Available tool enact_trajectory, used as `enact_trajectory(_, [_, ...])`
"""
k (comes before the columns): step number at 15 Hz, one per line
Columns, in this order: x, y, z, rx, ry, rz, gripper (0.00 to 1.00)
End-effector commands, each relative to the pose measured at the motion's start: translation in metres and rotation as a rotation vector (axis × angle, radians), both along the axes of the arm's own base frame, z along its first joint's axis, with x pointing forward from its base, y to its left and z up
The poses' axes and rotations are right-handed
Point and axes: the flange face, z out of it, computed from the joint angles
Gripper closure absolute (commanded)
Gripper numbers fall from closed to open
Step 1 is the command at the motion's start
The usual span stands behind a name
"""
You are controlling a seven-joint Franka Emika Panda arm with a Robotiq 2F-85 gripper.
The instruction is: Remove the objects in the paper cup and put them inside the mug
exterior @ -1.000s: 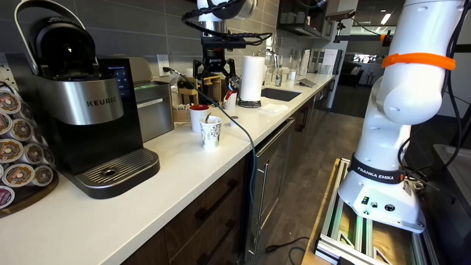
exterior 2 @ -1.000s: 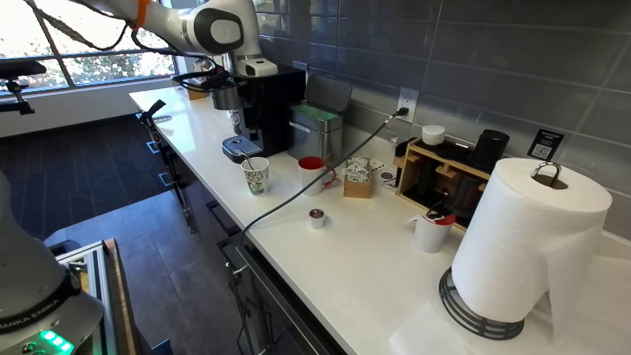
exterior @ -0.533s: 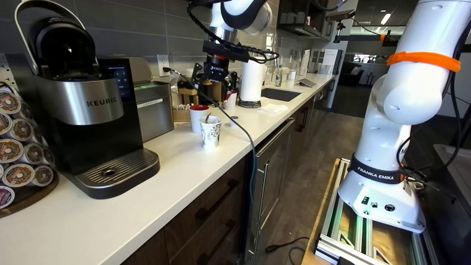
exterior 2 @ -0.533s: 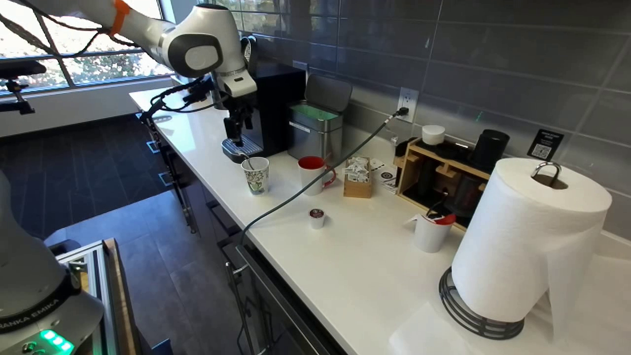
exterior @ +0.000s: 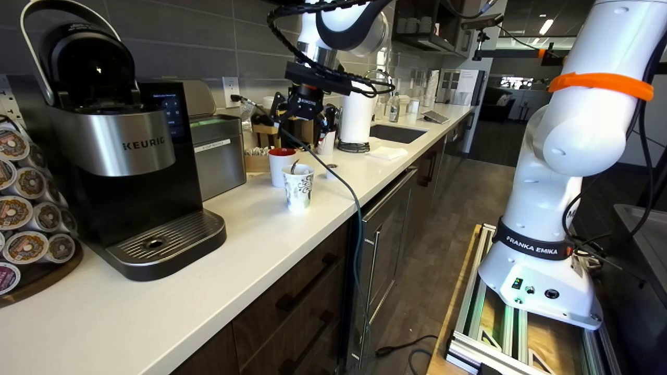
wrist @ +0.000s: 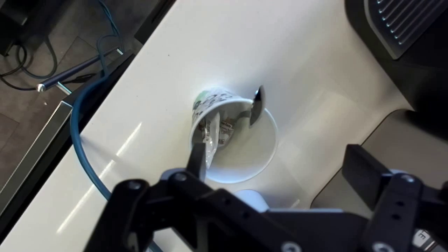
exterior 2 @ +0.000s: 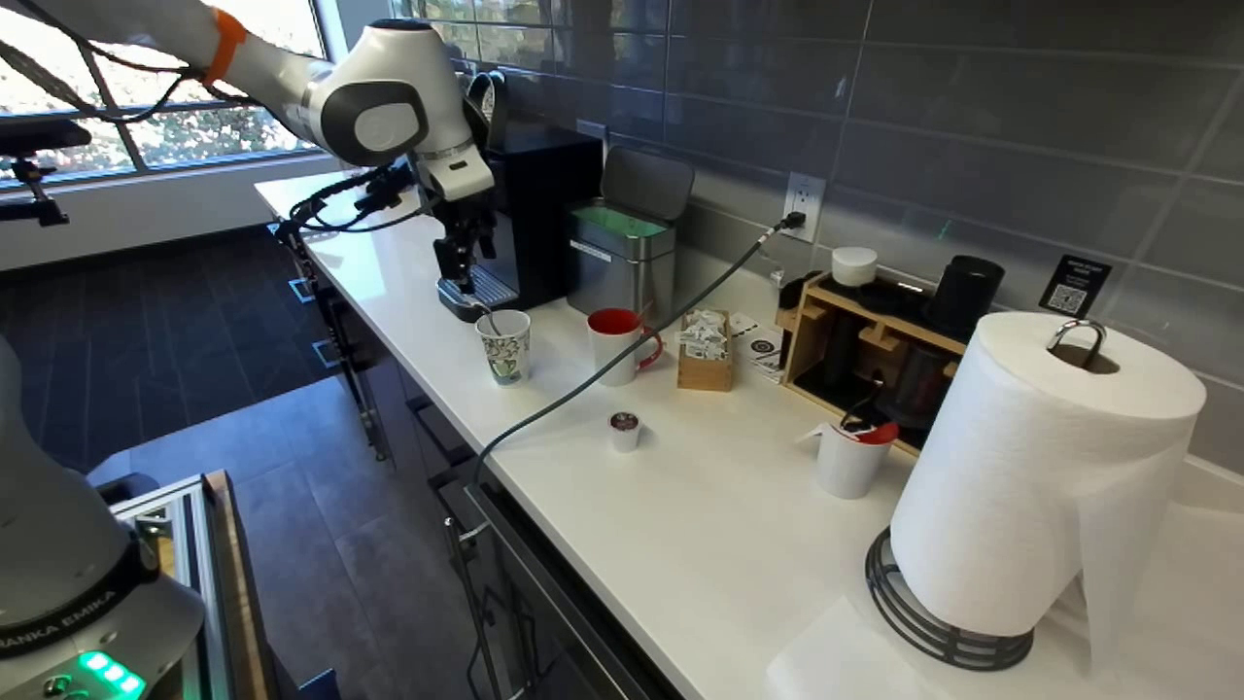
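In the wrist view, a black two-fingered gripper [wrist: 276, 154] is shown across the bottom, its fingers [wrist: 198, 159] spread wide. At the centre, a white, dark-patterned paper cup [wrist: 245, 154] is seen from above; a shiny metal spoon [wrist: 258, 106] is leaned on its rim, and small printed packets [wrist: 224, 132] are held inside. In an exterior view, a white, red-handled mug [exterior 2: 604, 348] with a red interior is placed at mid-frame, right of the cup and apart from it, visually crossed by a blue-grey cable [exterior 2: 544, 409]. At the right, a tall white paper-towel roll [exterior 2: 1050, 476] is seen.
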Motion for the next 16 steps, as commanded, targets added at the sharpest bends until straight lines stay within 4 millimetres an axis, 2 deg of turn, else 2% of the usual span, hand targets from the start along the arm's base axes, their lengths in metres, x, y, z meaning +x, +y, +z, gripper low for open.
enact_trajectory(1, [-0.008,0.019,-0.018,0.015,0.001,-0.077,0.0])
enact_trajectory(4, [-0.013,0.029,-0.035,-0.004,0.006,-0.131,0.0])
enact_trajectory(5, [-0.013,0.031,-0.039,-0.004,-0.005,-0.15,0.03])
enact_trajectory(6, [-0.013,0.032,-0.043,-0.002,-0.014,-0.168,0.17])
enact_trajectory(7, [-0.012,0.033,-0.047,-0.002,-0.022,-0.187,0.26])
enact_trajectory(9, [-0.008,0.032,-0.051,-0.007,-0.046,-0.213,0.36])
enact_trajectory(12, [-0.002,0.031,-0.054,-0.016,-0.079,-0.239,0.62])
enact_trajectory(16, [0.003,0.029,-0.048,-0.036,-0.105,-0.25,0.92])
